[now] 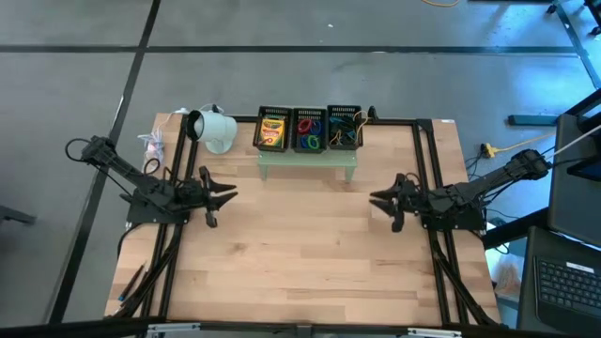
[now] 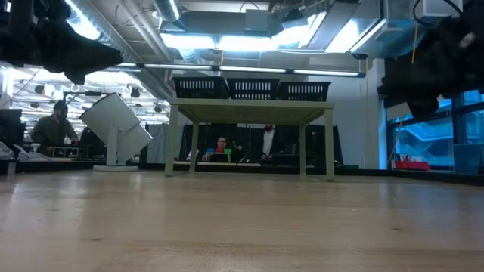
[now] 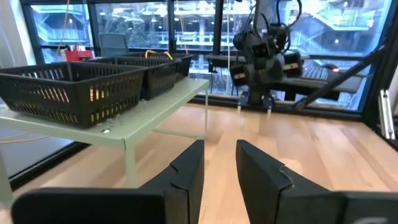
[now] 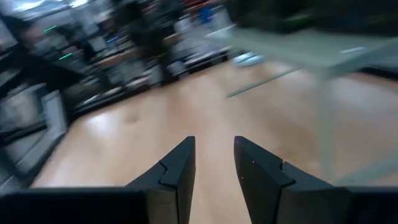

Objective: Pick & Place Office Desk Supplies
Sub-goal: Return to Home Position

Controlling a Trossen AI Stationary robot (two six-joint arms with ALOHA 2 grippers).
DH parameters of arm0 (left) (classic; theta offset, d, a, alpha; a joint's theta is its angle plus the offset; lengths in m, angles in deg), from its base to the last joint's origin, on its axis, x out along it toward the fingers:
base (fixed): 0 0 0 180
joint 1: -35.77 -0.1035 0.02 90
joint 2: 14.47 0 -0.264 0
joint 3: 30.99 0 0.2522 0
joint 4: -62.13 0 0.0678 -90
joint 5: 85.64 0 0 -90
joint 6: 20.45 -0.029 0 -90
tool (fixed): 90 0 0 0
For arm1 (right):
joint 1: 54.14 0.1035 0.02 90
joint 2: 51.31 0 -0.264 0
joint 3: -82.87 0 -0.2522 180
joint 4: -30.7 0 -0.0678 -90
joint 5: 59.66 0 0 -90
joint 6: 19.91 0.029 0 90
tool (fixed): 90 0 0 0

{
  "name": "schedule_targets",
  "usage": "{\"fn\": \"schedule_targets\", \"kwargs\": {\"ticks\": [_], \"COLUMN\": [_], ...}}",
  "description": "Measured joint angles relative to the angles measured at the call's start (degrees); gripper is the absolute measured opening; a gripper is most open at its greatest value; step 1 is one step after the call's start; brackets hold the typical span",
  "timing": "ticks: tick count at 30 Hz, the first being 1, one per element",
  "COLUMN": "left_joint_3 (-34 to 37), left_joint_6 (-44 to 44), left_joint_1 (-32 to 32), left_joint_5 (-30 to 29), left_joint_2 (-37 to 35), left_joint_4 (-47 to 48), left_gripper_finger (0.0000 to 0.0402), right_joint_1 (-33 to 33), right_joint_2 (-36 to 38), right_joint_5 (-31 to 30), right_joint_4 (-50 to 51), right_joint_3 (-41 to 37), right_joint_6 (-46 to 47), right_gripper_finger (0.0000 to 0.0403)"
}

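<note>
Three black mesh baskets sit in a row on a pale green stand at the table's far edge. The left basket holds a yellow-and-green crayon box, the middle one red, green and blue rubber-band loops, the right one tan loops and dark clips. My left gripper hovers over the table's left half, open and empty. My right gripper hovers over the right half, also open and empty. In the left wrist view the baskets sit on the stand and the right arm shows farther off.
A white rounded lamp-like object stands at the far left corner beside the stand. Bare wood lies between the two grippers and toward the near edge. Black frame rails run along the table's sides. People sit in the room beyond.
</note>
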Motion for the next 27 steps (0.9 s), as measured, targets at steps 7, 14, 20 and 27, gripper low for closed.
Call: {"fn": "schedule_targets", "kwargs": {"ticks": [7,14,20,27], "left_joint_3": [0.0,0.0,0.0,0.0], "left_joint_6": [-4.28,-4.85,-4.87,-4.87], "left_joint_1": [0.0,0.0,0.0,0.0], "left_joint_5": [-0.01,-0.02,-0.02,-0.02], "left_joint_2": [0.02,0.04,0.04,0.04], "left_joint_4": [0.6,0.6,0.6,0.6], "left_gripper_finger": [0.0086,0.0086,0.0086,0.0086], "right_joint_1": [0.0,0.0,0.0,0.0], "right_joint_2": [0.0,0.0,0.0,0.0], "right_joint_5": [-14.19,-10.37,-6.11,-2.98], "right_joint_4": [0.0,0.02,0.02,0.02], "right_joint_3": [0.0,0.0,0.0,0.0], "right_joint_6": [3.26,2.86,2.78,2.76], "right_gripper_finger": [0.0115,0.0115,0.0115,0.0115]}}
